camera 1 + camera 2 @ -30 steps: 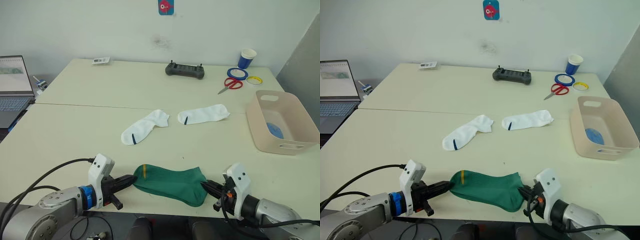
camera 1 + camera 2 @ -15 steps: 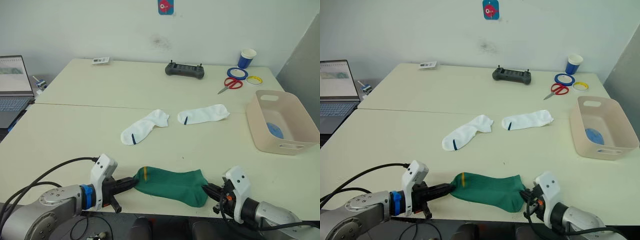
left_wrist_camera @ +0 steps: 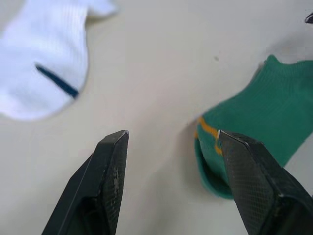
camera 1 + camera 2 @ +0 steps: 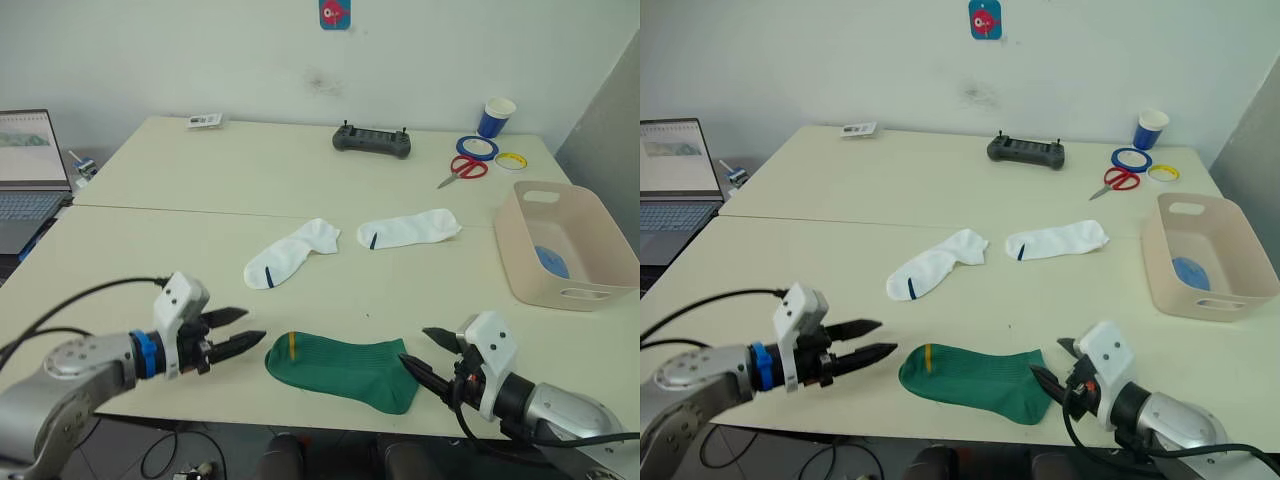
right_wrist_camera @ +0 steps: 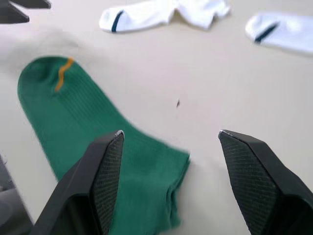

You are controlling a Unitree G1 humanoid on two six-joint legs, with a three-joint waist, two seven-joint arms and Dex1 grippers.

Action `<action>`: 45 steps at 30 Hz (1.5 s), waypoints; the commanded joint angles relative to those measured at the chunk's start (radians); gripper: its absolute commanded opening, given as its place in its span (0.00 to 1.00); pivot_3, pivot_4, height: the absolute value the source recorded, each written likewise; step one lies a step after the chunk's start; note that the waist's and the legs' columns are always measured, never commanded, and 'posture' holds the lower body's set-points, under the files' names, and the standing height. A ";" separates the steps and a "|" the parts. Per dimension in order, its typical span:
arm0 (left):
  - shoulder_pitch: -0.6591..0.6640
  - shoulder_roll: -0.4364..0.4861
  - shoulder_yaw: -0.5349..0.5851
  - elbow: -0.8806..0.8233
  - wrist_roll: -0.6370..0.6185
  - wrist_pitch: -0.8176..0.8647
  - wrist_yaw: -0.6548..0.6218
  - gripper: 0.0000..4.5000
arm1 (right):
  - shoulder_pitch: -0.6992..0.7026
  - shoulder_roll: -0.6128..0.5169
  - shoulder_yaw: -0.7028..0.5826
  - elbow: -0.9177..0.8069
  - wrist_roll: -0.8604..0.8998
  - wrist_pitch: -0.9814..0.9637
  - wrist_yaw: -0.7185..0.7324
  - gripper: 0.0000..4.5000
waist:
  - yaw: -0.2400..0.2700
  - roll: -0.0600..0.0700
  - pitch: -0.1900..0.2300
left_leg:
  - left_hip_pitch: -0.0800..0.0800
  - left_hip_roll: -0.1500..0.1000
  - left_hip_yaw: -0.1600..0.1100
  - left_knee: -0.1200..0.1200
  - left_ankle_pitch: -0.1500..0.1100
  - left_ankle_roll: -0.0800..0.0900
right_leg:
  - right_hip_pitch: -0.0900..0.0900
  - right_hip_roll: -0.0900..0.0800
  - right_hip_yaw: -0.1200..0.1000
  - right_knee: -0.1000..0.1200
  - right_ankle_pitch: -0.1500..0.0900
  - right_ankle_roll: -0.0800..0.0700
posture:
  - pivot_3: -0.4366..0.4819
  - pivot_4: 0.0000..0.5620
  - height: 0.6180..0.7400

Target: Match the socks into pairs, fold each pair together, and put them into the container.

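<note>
A dark green sock (image 4: pixel 340 370) with a yellow mark lies flat near the table's front edge. My left gripper (image 4: pixel 251 326) is open just left of its yellow-marked end, not touching it. My right gripper (image 4: pixel 414 346) is open at the sock's other end, one fingertip close to the fabric. Both wrist views show the green sock (image 3: pixel 247 129) (image 5: pixel 98 139) beyond open, empty jaws. Two white socks (image 4: pixel 290 253) (image 4: pixel 408 228) with dark marks lie apart at mid-table. The beige container (image 4: pixel 520 262) stands at the right with a light blue sock (image 4: pixel 548 260) inside.
A black controller (image 4: pixel 371 141), red scissors (image 4: pixel 460 168), two tape rolls (image 4: pixel 474 147) and a blue paper cup (image 4: pixel 495 117) sit at the back right. A laptop (image 4: pixel 25 170) is off the left edge, and a small card (image 4: pixel 203 121) lies far back.
Both grippers have opened and let go of the green sock's ends. The left one has drawn back to the left. The sock now rests on the table.
</note>
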 commanded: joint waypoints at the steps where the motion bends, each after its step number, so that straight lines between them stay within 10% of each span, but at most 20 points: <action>1: -0.068 0.032 -0.096 0.000 0.007 -0.047 -0.127 0.59 | -0.069 0.013 0.067 -0.025 -0.028 -0.020 -0.006 0.72 | -0.001 0.000 0.000 | 0.000 0.000 0.001 0.000 0.000 0.000 | 0.000 0.000 0.001 0.000 0.000 0.000 | 0.48 0.27 1.00; 11: -0.153 0.001 -0.400 0.143 0.261 -0.198 -0.211 0.00 | -0.193 0.061 0.317 0.201 -0.140 -0.007 0.037 0.01 | -0.005 0.000 0.000 | -0.001 0.001 -0.001 -0.002 0.000 0.001 | -0.001 0.003 0.000 0.000 0.001 0.005 | 0.48 0.27 1.00; 21: -0.130 -0.018 -0.526 0.298 0.479 -0.329 -0.191 0.00 | -0.090 -0.006 0.298 0.257 -0.263 -0.044 0.036 0.01 | -0.002 0.001 -0.002 | 0.001 0.001 0.000 -0.001 0.000 0.001 | 0.001 0.002 0.000 0.000 0.002 0.007 | 0.48 0.27 1.00; 30: -0.140 -0.036 -0.428 0.252 0.393 -0.501 -0.294 0.00 | -0.061 -0.012 0.167 0.122 -0.165 -0.159 0.160 0.01 | -0.004 0.002 -0.005 | 0.002 0.001 0.001 0.000 0.000 0.001 | 0.002 0.002 0.001 0.002 0.001 0.003 | 0.48 0.27 1.00; 45: -0.139 -0.070 -0.532 0.303 0.539 -0.515 -0.284 0.00 | -0.082 -0.113 0.396 0.260 -0.288 -0.184 0.323 0.01 | -0.001 0.001 -0.004 | 0.001 0.001 0.000 0.000 0.000 0.001 | 0.001 0.002 -0.001 0.001 0.003 0.008 | 0.48 0.27 1.00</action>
